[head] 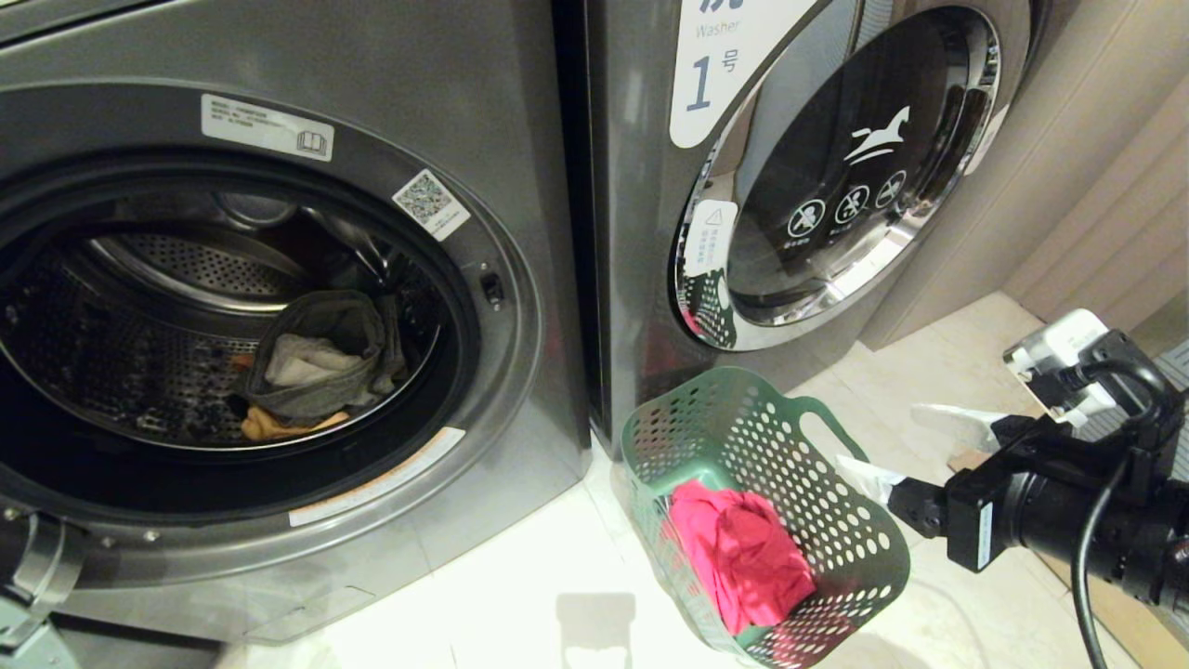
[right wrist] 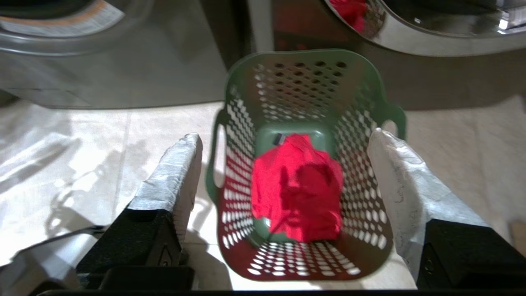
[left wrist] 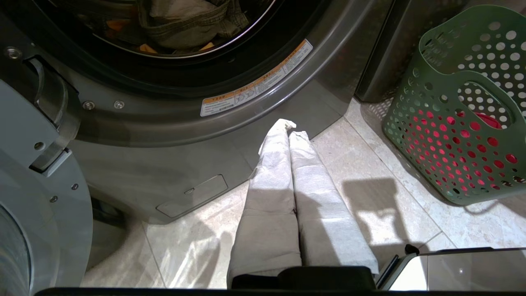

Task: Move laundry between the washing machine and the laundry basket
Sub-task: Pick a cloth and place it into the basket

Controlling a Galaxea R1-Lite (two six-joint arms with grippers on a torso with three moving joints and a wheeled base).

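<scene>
Head view shows the open washing machine [head: 279,307] on the left, its drum holding a olive-grey garment [head: 325,358] bunched over a yellow-orange garment [head: 279,426]. Beside it stands a like machine labelled "1" [head: 790,167] with its door shut. On the tiled floor [head: 520,576], just in front of the seam between the two machines, sits the green laundry basket [head: 859,548], and a bright red garment [head: 743,557] lies crumpled at its bottom. The right gripper [right wrist: 283,164] hangs above the basket with its cloth-wrapped fingers [right wrist: 176,172] spread wide, one to either side of the rim, holding nothing. The left gripper [left wrist: 289,129] sits low near the floor in front of the open machine, its fingers pressed together and empty, the basket off to one side.
</scene>
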